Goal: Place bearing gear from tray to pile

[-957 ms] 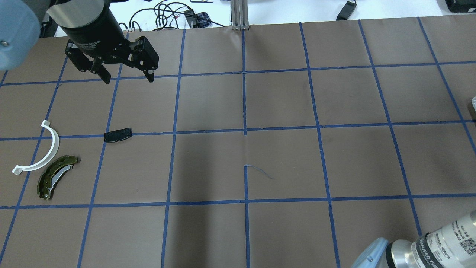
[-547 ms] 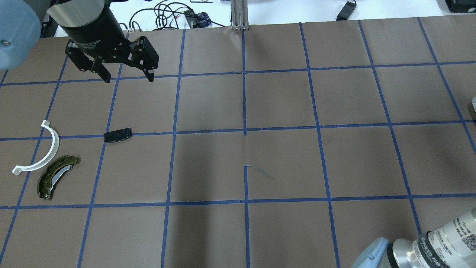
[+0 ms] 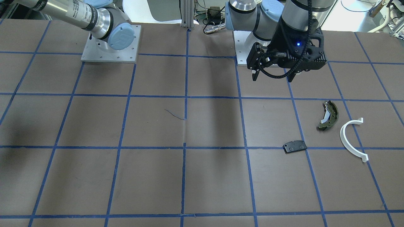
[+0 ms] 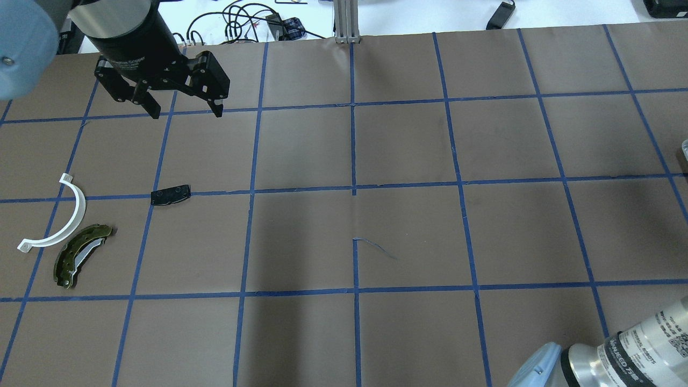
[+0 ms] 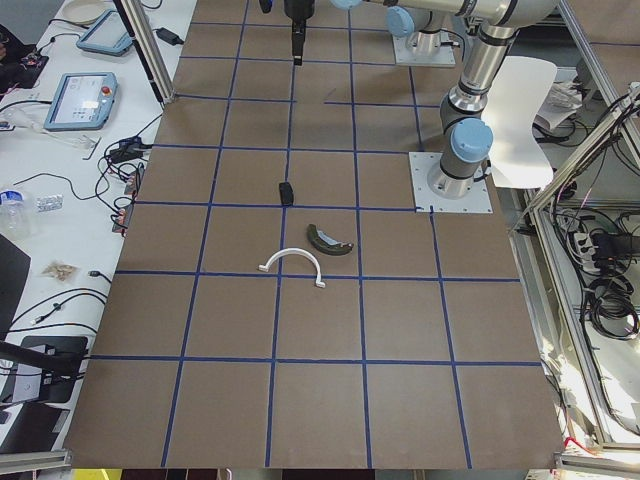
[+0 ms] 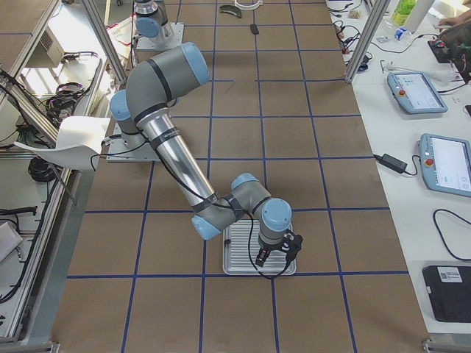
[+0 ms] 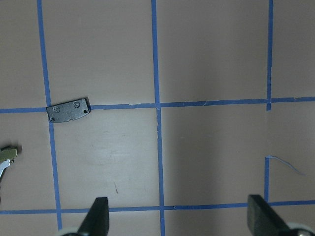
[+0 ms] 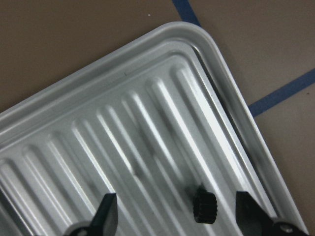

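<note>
A small black bearing gear (image 8: 204, 206) lies on the ribbed metal tray (image 8: 147, 98). My right gripper (image 8: 178, 223) is open just above the tray, and the gear sits between its fingers, nearer the right one. The side view shows this gripper (image 6: 276, 257) over the tray (image 6: 235, 265). The pile lies on the far left: an olive-green brake shoe (image 4: 80, 255), a white half-ring (image 4: 59, 215) and a black pad (image 4: 170, 194). My left gripper (image 4: 185, 113) is open and empty, raised beyond the pad.
The table is brown paper with a blue tape grid. The tray sits outside the overhead view, at the table's right end. Cables and an aluminium post (image 4: 346, 21) stand at the far edge. Both arm bases (image 3: 110, 44) are bolted to the table.
My right forearm has shifted slightly at the lower right edge of the overhead view. The left gripper and the pile have not visibly moved.
</note>
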Robot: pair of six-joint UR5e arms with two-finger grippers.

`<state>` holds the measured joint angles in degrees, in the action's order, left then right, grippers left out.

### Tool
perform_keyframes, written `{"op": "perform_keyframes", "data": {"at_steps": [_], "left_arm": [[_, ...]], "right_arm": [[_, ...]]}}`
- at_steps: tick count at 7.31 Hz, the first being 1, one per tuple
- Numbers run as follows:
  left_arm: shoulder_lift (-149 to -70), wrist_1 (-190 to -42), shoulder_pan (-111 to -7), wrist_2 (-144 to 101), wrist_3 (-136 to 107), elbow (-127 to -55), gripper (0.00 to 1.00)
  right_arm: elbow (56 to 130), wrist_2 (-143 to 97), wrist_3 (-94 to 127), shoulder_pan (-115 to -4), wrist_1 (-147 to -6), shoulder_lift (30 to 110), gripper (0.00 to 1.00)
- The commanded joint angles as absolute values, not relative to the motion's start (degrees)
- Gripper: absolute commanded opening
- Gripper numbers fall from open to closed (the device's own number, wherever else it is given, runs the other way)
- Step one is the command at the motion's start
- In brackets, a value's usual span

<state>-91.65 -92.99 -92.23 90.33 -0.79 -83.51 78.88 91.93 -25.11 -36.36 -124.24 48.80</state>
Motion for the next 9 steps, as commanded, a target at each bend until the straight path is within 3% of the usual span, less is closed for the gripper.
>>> {"op": "perform_keyframes", "data": {"at_steps": [1, 2, 3, 6, 9], "left_arm": [[-91.8, -92.3, -92.2, 90.1, -0.8, -83.6, 1.0], [-91.8, -92.2, -92.3, 90.1, -0.8, -83.5, 1.0], [-91.8, -92.2, -92.2, 90.1, -0.8, -83.5, 1.0], [-91.8, -92.2, -92.3, 90.1, -0.8, -83.5, 1.0], [-91.7, -92.0, -92.1, 90.1, -0.6, -83.5, 1.0]], "right_arm": [[78.4, 92.0, -25.7, -36.1, -124.3, 47.9, 0.84], [78.4, 92.0, -25.7, -36.1, -124.3, 47.6, 0.84], [78.3, 92.2, -25.6, -36.1, -124.3, 47.6, 0.68], [78.4, 92.7, -25.8, -36.1, -124.3, 47.6, 0.66], [78.4, 92.1, -25.7, -35.5, -124.3, 47.6, 0.4]]}}
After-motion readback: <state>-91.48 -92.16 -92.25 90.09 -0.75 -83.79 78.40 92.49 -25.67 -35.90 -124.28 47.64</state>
